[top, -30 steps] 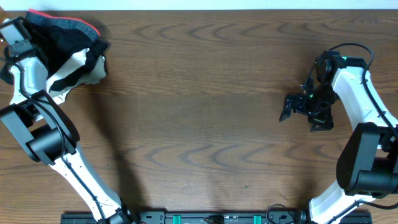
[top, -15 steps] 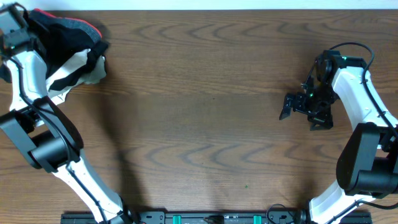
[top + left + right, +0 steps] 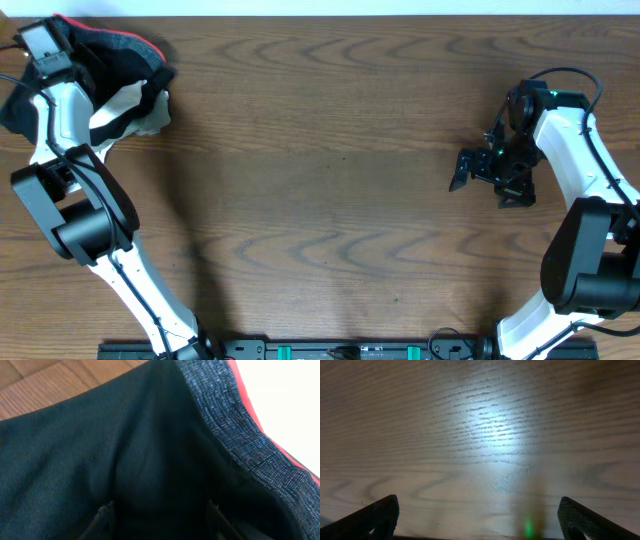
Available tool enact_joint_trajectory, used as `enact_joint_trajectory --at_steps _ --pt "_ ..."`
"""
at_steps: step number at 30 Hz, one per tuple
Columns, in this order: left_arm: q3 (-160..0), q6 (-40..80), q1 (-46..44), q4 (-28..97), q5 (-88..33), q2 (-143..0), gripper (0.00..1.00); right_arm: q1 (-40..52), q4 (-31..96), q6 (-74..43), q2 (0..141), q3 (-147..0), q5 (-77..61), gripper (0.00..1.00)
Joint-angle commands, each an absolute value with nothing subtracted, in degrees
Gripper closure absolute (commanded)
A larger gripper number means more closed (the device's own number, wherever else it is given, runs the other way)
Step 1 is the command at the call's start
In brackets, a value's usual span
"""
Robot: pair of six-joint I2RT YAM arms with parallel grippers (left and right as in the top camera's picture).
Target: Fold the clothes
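The left gripper (image 3: pixel 160 514) sits half-spread in the clothes (image 3: pixel 115 65); whether it grips them, I cannot tell. Well apart from the clothes, the right gripper (image 3: pixel 487 190) gapes wide, empty.

No writing, label, brand mark, number or sign can be read in any of the three views. In the close left wrist view, the clothes (image 3: pixel 125 450) show plain black fabric, and their grey waistband (image 3: pixel 240 430) carries only a woven texture and a red-orange edge, with no legible lettering.
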State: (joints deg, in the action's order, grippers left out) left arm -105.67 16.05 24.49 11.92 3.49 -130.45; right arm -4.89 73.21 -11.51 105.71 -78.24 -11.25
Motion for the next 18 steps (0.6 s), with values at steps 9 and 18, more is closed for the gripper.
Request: enact_joint_trajectory --at_steps 9,18 --pt "-100.68 16.82 21.06 15.84 3.68 -132.57 0.41 -4.32 72.4 -12.23 105.75 -78.19 -10.94 0.01" --pt "-100.68 17.41 17.89 17.67 3.7 -117.97 0.4 -4.32 71.57 -13.28 105.73 -79.37 -11.4 0.01"
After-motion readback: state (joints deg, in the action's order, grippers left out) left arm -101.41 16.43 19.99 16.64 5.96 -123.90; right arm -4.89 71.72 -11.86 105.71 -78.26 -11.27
